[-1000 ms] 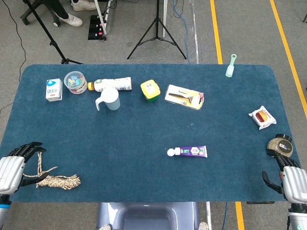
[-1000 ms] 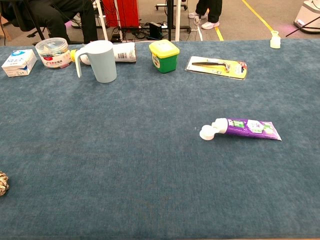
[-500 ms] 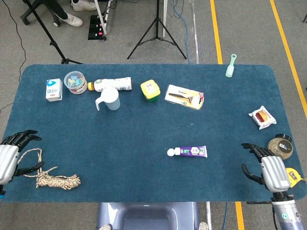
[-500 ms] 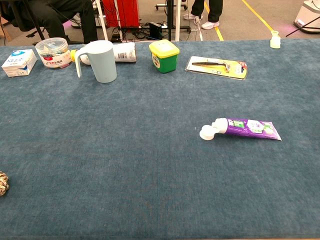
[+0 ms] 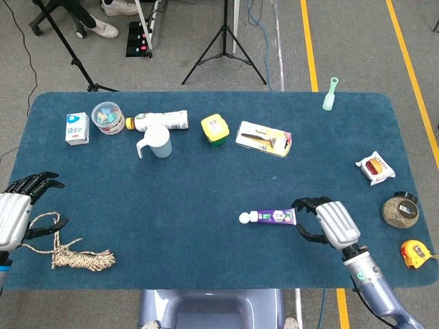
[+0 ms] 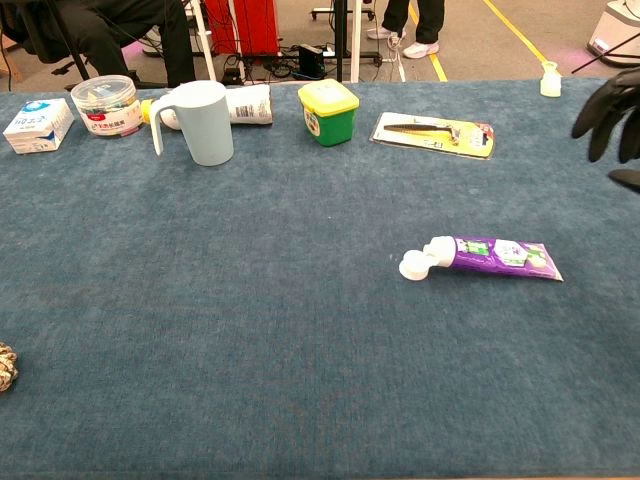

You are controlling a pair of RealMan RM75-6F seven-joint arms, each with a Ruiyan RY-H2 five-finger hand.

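A purple toothpaste tube (image 5: 271, 217) with a white cap lies on the blue table (image 5: 206, 185), right of centre, also seen in the chest view (image 6: 494, 256). My right hand (image 5: 326, 223) hovers just to the right of the tube's tail, fingers spread and holding nothing; only its dark fingers (image 6: 606, 104) show at the chest view's right edge. My left hand (image 5: 18, 211) is at the table's front left edge, fingers apart. Its thumb lies beside a loop of the coiled rope (image 5: 81, 258), with no grip showing. One end of the rope (image 6: 6, 366) shows in the chest view.
Along the back stand a milk carton (image 5: 77, 128), clear jar (image 5: 107, 117), lying bottle (image 5: 164, 120), pale blue jug (image 5: 157, 142), yellow-green tub (image 5: 215, 129), carded razor (image 5: 263, 138) and green brush (image 5: 330, 94). A snack packet (image 5: 375, 168), grain jar (image 5: 400, 210) and tape measure (image 5: 413, 252) sit right.
My right hand has swept left from the front right corner to the toothpaste tube's tail, uncovering the jar and tape measure. My left hand has shifted slightly back and spread its fingers.
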